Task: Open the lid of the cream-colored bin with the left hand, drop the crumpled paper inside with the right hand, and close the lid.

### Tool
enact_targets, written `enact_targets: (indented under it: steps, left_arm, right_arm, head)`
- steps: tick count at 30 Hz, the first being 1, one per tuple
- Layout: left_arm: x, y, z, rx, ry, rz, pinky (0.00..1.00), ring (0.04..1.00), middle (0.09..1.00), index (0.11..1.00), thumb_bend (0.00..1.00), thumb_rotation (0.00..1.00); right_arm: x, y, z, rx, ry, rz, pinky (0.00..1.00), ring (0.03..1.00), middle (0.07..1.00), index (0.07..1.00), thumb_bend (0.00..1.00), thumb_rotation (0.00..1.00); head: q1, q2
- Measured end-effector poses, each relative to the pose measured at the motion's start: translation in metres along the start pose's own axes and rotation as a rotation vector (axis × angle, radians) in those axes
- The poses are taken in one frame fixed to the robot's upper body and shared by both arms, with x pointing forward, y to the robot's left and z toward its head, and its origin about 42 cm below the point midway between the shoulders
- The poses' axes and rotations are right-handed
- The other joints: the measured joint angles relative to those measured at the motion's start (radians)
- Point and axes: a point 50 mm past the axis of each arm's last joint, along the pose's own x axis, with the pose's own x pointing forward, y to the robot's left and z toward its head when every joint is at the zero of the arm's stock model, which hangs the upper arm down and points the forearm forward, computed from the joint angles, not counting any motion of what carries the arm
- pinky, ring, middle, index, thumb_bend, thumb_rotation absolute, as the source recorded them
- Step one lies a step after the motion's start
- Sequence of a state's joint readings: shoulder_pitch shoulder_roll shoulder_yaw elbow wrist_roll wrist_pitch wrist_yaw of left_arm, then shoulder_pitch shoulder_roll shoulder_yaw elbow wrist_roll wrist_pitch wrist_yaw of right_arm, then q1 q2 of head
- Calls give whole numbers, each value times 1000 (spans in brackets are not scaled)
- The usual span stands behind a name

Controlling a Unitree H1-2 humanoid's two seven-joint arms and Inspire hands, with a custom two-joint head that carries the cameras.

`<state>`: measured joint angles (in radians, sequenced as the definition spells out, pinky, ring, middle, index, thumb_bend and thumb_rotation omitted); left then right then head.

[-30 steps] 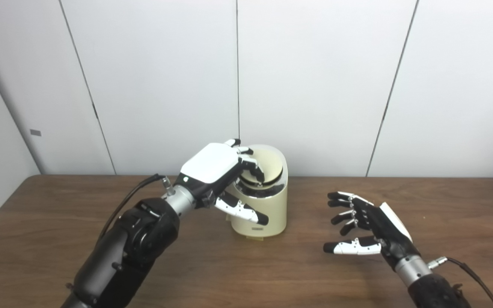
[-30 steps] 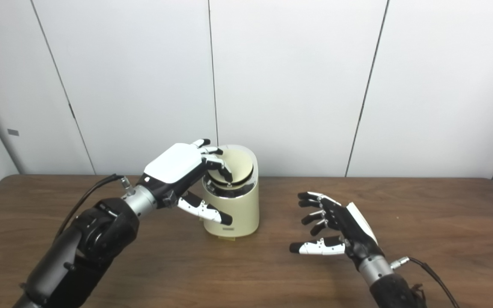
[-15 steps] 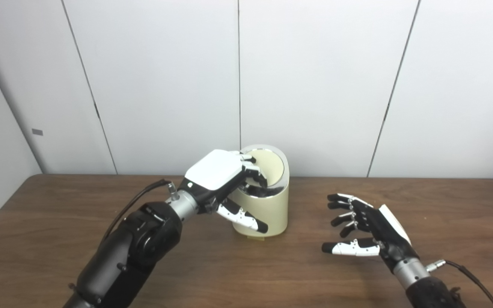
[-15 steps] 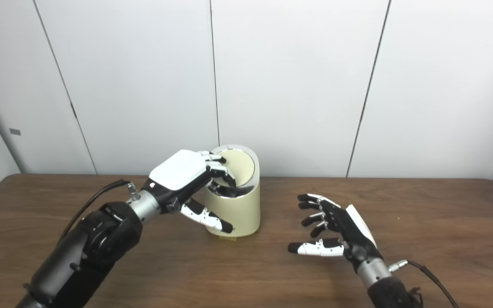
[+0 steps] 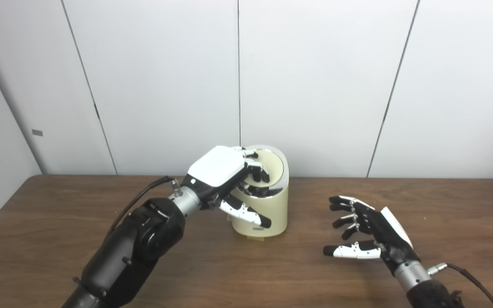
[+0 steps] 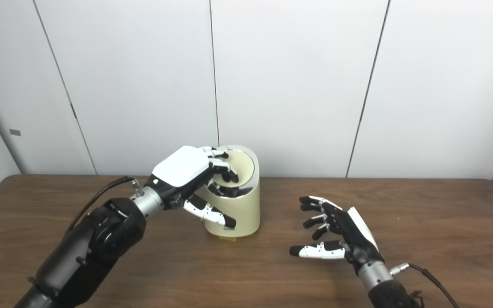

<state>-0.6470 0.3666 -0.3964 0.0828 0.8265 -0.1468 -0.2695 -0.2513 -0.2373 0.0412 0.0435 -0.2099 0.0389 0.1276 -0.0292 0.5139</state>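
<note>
Since the earlier frame, the left hand (image 5: pixel 223 171) has drawn its fingers further into the mouth of the cream-colored bin, and the lid has gone down, closing the dark gap under its front edge; the right hand has barely shifted.

Nearest the camera, the right hand (image 5: pixel 368 233) hovers low over the wooden table (image 5: pixel 58 222), well apart from the bin and to its right. Its fingers are spread and loosely curled, palm facing left, thumb stretched out toward the bin, and it holds nothing. A cable (image 5: pixel 464 276) runs from its wrist toward the bottom right corner.

Further in, the left arm reaches across from the lower left. The left hand sits over the bin's top on its left side, fingers (image 6: pixel 228 171) curled down over the rim and into the opening, touching the lid, while the thumb (image 5: pixel 246 214) lies along the bin's front wall. Whether the fingers grip the lid's edge or only press on it cannot be told.

The cream-colored bin (image 5: pixel 274 214) stands upright on the table near its far edge, a shiny metal ring around its mouth. Its lid (image 5: pixel 272 169) is down in the ring, outer face up. No crumpled paper shows on the table; the bin's inside is hidden by the lid.

Behind the table rise white wall panels (image 5: pixel 315 85).
</note>
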Motion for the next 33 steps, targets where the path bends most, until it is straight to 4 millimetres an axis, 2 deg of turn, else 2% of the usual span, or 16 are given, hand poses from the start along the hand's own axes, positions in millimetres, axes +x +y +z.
enact_targets:
  steps: [6,10,11,13,14,17,19,22,24,28,30,33]
  left_arm:
    - [-6,3,-2,-44,7,36,986,900,735,720,968,636]
    - [-16,-1,-6,-107,41,97,978,896,740,737,920,597]
    - [-18,0,-6,-125,45,118,961,895,740,741,908,589]
    - [-22,5,-7,-152,50,185,825,886,759,757,872,557]
    - [-24,7,-8,-171,57,224,794,886,774,768,858,542]
    - [-32,13,-14,-261,85,361,725,852,806,790,831,487]
    - [-40,11,-17,-343,106,445,719,838,830,811,797,448]
    - [-56,0,-19,-497,147,536,779,854,844,829,787,440]
    - [-67,-10,-20,-618,174,588,765,849,835,841,796,434]
    - [-86,-30,-23,-815,242,658,751,837,830,862,825,486]
    - [-95,-44,-21,-879,275,661,756,832,839,874,810,466]
    - [-108,-67,-18,-954,326,643,739,815,845,886,814,493]
  right_arm:
    - [0,0,1,-5,-12,-3,444,616,776,773,790,217]
    - [0,-1,1,7,-11,-4,448,619,771,768,790,202]
    - [0,-1,1,7,-11,-4,447,618,770,767,786,196]
    - [0,-1,1,7,-11,-4,449,615,769,768,780,194]
    - [0,-1,1,7,-11,-3,448,613,771,773,776,195]
    - [0,-1,1,7,-12,-2,450,616,772,780,765,186]
    - [0,-2,1,5,-12,-3,453,618,773,779,767,183]
    - [0,-2,0,5,-11,-5,454,621,772,775,762,165]
    - [0,-3,0,3,-10,-6,455,625,776,777,753,153]
    - [0,-4,0,1,-11,-5,459,629,781,781,757,165]
    - [0,-4,-1,1,-10,-6,468,632,785,785,758,160]
    - [0,-5,-1,5,-10,-12,485,646,796,798,761,161]
  head:
    - [0,-2]
    - [5,0]
    - [5,0]
    - [3,0]
    - [3,0]
    - [5,2]
    - [6,2]
    - [12,0]
    - [12,-2]
    - [12,-2]
    - [14,-3]
    - [14,-5]
